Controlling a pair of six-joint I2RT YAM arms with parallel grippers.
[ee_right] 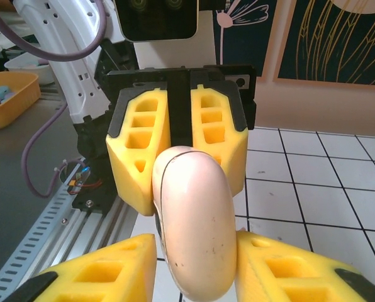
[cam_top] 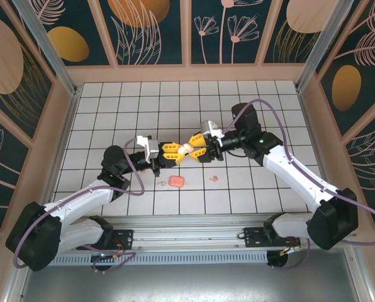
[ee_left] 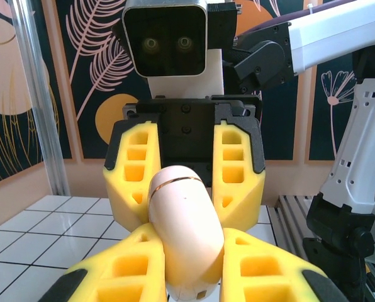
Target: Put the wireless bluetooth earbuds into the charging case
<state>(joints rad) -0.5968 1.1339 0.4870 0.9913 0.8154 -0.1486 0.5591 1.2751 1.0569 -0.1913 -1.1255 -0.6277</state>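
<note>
The charging case (cam_top: 186,148), a cream rounded pod with a thin seam, hangs above the middle of the table between both grippers. My left gripper (cam_top: 179,151) is shut on one end of it; in the left wrist view the charging case (ee_left: 186,220) sits pinched between its yellow fingers (ee_left: 118,270). My right gripper (cam_top: 194,151) faces it from the other side, its fingers (ee_right: 282,270) closing around the charging case (ee_right: 194,214). One of the earbuds, a tiny pink bit (cam_top: 215,178), lies on the tiles below the right gripper. Another tiny bit (cam_top: 164,184) lies to its left.
A salmon-pink rounded-square piece (cam_top: 177,182) lies on the white grid table (cam_top: 112,113) just in front of the grippers. Wooden-framed walls close in the back and both sides. A metal rail (cam_top: 194,236) runs along the near edge by the arm bases.
</note>
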